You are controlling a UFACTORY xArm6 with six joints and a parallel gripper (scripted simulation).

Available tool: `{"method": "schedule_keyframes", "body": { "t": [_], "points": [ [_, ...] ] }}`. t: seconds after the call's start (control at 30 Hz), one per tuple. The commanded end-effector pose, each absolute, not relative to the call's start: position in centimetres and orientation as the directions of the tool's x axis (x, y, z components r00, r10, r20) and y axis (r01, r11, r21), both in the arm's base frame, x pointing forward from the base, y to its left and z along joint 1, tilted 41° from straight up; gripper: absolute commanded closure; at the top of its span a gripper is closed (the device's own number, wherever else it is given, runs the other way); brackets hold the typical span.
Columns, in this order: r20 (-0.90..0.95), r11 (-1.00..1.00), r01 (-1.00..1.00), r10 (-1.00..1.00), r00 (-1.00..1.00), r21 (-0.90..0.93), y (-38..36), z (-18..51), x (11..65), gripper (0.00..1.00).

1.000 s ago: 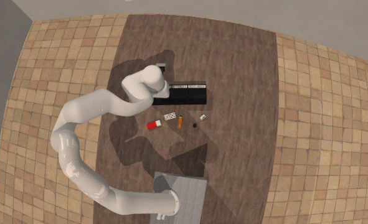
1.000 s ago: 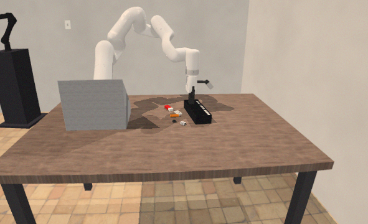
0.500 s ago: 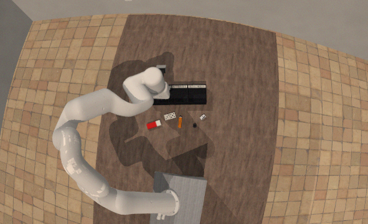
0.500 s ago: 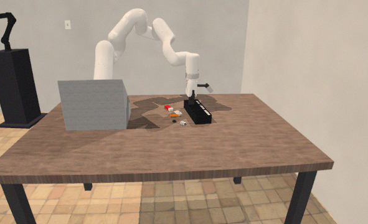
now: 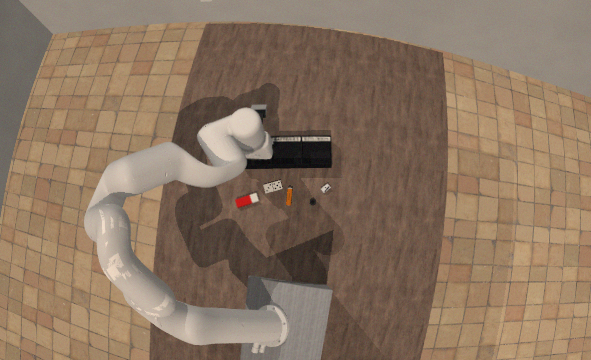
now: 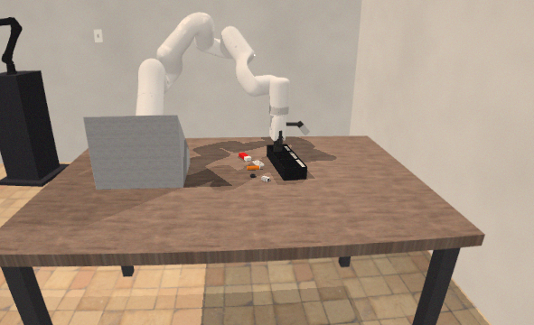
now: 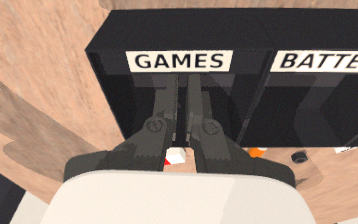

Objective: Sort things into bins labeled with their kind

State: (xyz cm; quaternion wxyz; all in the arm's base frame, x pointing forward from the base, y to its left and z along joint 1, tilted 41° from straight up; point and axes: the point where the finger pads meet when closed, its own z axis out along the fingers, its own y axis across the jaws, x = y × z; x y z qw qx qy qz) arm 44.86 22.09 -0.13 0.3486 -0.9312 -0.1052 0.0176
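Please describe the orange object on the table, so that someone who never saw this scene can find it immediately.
Start at the row of black bins in the middle of the wooden table. In front of them lies a short line of small things. The orange cylinder lies there between the white spotted tile and a small black piece; it alone is orange and stick-shaped.

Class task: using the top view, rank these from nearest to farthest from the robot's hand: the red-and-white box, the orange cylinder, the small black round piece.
The hand is in the GAMES bin.
1. Red-and-white box, leftmost on the table.
2. Orange cylinder, middle.
3. Small black round piece, farther right.
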Motion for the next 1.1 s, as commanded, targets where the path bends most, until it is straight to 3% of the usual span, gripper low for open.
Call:
{"method": "schedule_keyframes", "body": {
  "t": [0.0,1.07],
  "points": [
    [0.044,-0.735,0.184,0.207,0.977,-0.652,22.04,-0.02,45.01,0.93],
    [0.044,-0.735,0.184,0.207,0.977,-0.652,21.52,0.58,45.09,0.93]
  ]
}}
